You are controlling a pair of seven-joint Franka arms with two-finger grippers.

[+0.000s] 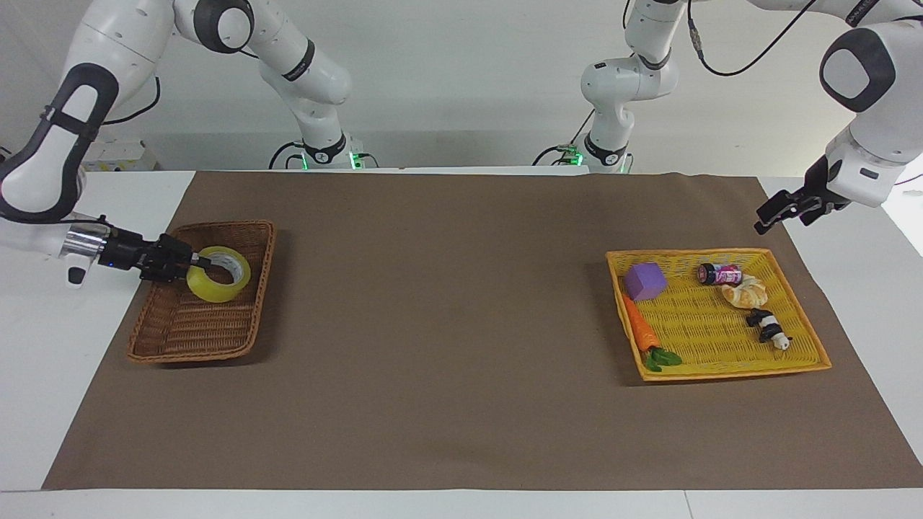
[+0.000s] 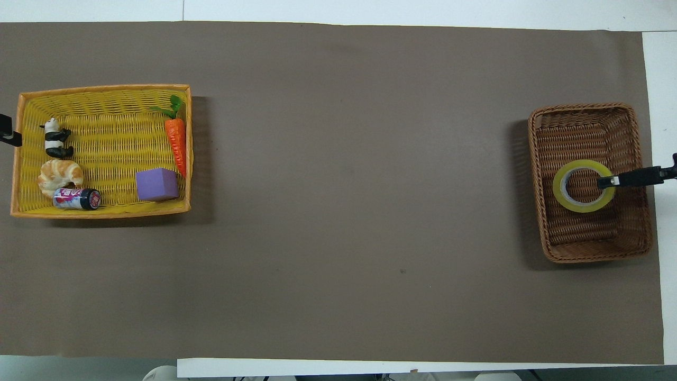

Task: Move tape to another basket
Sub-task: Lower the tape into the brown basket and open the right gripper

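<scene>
Tape [image 1: 218,273] inside the wicker basket [image 1: 189,335], its rim pinched by the right end effector [image 1: 192,264].

Robot lab: two bench-mounted arms [image 1: 303,79], paper-covered table [image 1: 461,324].

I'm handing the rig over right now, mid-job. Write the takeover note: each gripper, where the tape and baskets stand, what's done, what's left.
Right gripper: shut on the tape, holding it by its wall inside the brown wicker basket, around the middle of its length. Whether the roll rests on the basket floor is unclear.
Left gripper: waits in the air beside the yellow basket, holding nothing.
Yellow basket contents: purple block, carrot, can, croissant, panda.
Done: tape carried to the wicker basket.
Left: release the tape, withdraw the right arm.
</scene>
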